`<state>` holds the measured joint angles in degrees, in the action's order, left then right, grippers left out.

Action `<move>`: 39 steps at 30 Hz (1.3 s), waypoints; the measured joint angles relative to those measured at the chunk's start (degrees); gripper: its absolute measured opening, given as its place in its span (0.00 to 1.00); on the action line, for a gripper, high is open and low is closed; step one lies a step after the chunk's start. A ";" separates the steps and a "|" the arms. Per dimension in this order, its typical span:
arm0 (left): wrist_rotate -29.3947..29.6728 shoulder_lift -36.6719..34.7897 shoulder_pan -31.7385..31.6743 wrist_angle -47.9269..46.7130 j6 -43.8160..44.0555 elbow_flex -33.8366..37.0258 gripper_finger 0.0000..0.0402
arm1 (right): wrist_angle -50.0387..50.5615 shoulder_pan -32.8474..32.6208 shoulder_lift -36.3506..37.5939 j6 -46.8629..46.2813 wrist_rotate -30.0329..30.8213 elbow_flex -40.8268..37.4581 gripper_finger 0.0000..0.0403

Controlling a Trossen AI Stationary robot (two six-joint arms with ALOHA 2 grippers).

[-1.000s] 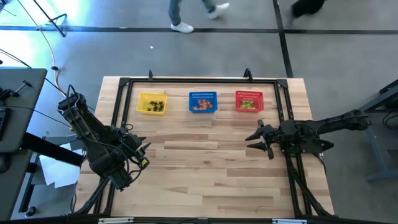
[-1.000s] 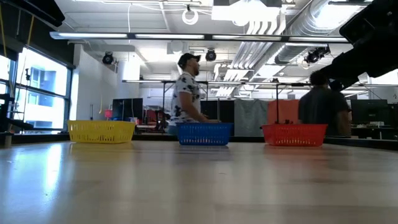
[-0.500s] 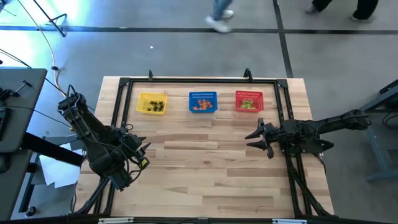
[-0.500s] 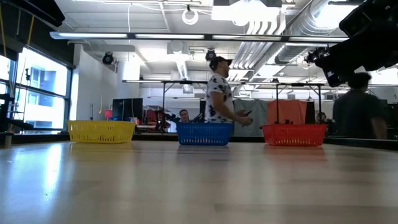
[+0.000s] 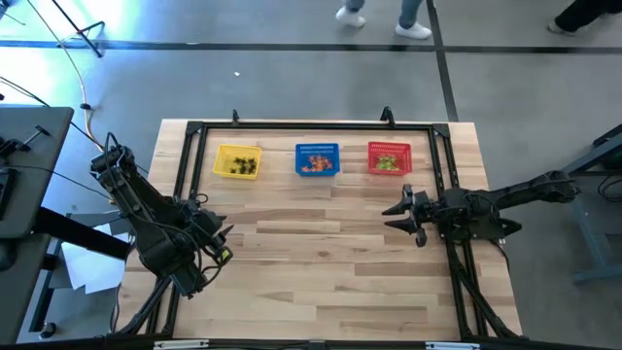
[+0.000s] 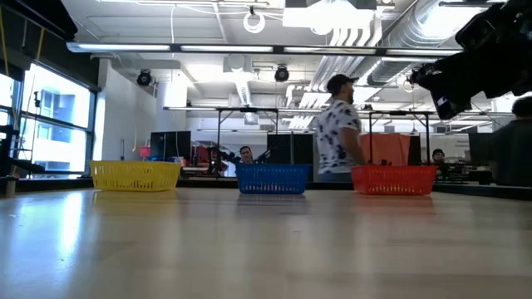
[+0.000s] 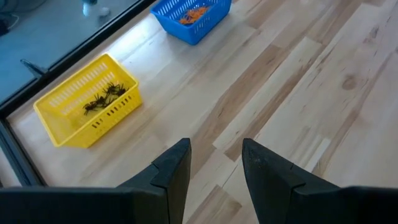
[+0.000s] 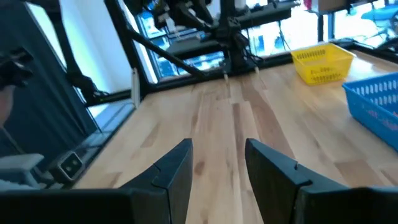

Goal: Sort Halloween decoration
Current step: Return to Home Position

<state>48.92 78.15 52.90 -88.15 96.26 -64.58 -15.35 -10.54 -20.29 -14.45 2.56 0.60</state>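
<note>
The Halloween decorations lie sorted in three mesh baskets along the table's far edge. Black spider-like ones (image 7: 102,98) are in the yellow basket (image 5: 236,161), orange ones (image 7: 190,12) in the blue basket (image 5: 317,158), and light green ones (image 5: 388,161) in the red basket (image 5: 389,157). My left gripper (image 5: 224,236) hovers open near the table's left edge, well short of the yellow basket (image 7: 87,107). My right gripper (image 5: 397,215) hovers open by the right side, nearer than the red basket. Each holds nothing.
A black frame (image 5: 311,125) borders the table's far and side edges. Bare wooden tabletop (image 5: 321,253) stretches between the two arms and toward the near edge. In the low view a person (image 6: 339,137) walks in the room behind the baskets.
My right gripper has edged a little toward the table's left and shows farther into the low view. The baskets and their contents have kept still. People have walked across the room behind the table.
</note>
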 joint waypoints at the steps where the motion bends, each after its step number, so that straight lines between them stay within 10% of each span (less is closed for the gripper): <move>1: -0.14 0.00 0.00 -0.03 -0.50 0.00 0.33 | -0.47 -0.16 0.03 -0.11 -0.02 0.00 0.36; 28: 0.07 0.00 0.00 1.76 -1.88 0.00 0.33 | 14.55 -0.40 -0.59 -12.58 -0.08 0.09 0.36; 39: 1.13 0.00 0.00 4.50 -4.90 0.00 0.33 | 13.99 -0.55 13.27 -12.55 -0.03 -0.02 0.36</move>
<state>50.05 78.15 52.90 -83.66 91.35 -64.58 -1.36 -11.09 -7.02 -27.00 2.52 0.58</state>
